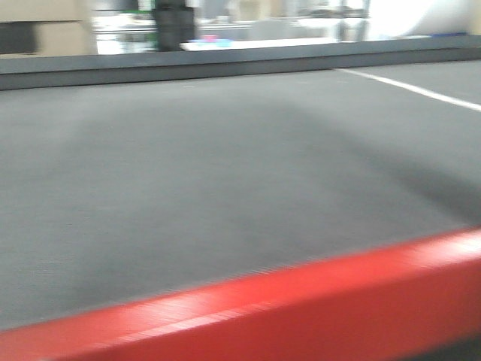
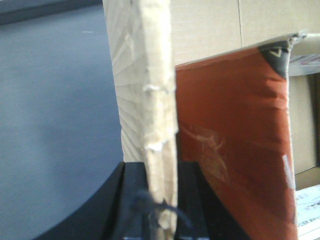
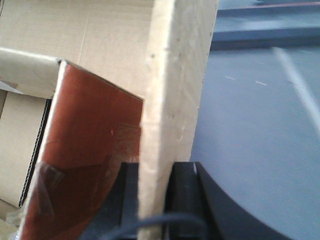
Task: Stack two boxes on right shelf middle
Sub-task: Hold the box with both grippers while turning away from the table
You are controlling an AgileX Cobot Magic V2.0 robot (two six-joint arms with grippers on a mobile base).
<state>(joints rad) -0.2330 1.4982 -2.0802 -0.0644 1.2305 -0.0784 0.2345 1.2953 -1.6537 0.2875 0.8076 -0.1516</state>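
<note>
Cardboard box point(image 2: 159, 125) edge, clamped between both jaws

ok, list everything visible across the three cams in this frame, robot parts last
table: one, grey top with red front edge, fills the front view
white line: one, white, on the table top at far right
cardboard wall: one per wrist view, pale tan, edge-on at centre; whether both belong to one box, cannot tell
red-brown panel: one per wrist view, taped, right beside the wall
plain cardboard: tan, behind the panel
background: blurred, cannot identify
left jaws: one pair, black, bottom of left wrist view, shut on the cardboard wall
right jaws: one pair, black, bottom of right wrist view, shut on the cardboard wall
</note>
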